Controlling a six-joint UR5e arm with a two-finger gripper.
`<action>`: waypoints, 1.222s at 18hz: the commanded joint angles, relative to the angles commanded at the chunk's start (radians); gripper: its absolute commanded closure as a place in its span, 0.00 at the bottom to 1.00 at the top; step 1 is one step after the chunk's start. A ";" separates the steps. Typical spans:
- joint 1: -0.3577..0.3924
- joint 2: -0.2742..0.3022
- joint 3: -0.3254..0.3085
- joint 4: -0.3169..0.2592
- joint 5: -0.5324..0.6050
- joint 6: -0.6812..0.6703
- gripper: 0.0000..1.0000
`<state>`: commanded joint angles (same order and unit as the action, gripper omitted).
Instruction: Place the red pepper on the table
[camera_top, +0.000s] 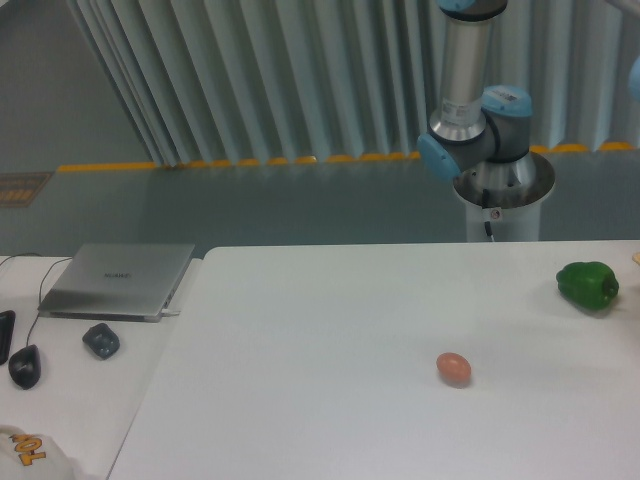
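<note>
The red pepper is out of view. The white table fills the lower right of the camera view. Only the arm's base and lower links show behind the table's far edge at the upper right. The gripper is outside the frame.
A green bell pepper lies near the table's right edge. A small brown egg rests right of centre. On the smaller desk to the left sit a grey laptop, a dark mouse and a small dark object.
</note>
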<state>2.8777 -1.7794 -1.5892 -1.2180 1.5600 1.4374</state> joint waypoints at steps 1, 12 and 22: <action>0.012 0.000 -0.002 0.002 -0.002 0.000 0.00; 0.100 -0.005 -0.090 0.055 -0.130 -0.365 0.00; 0.127 -0.060 -0.110 0.123 -0.169 -0.393 0.20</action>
<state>3.0051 -1.8392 -1.6997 -1.0953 1.3913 1.0446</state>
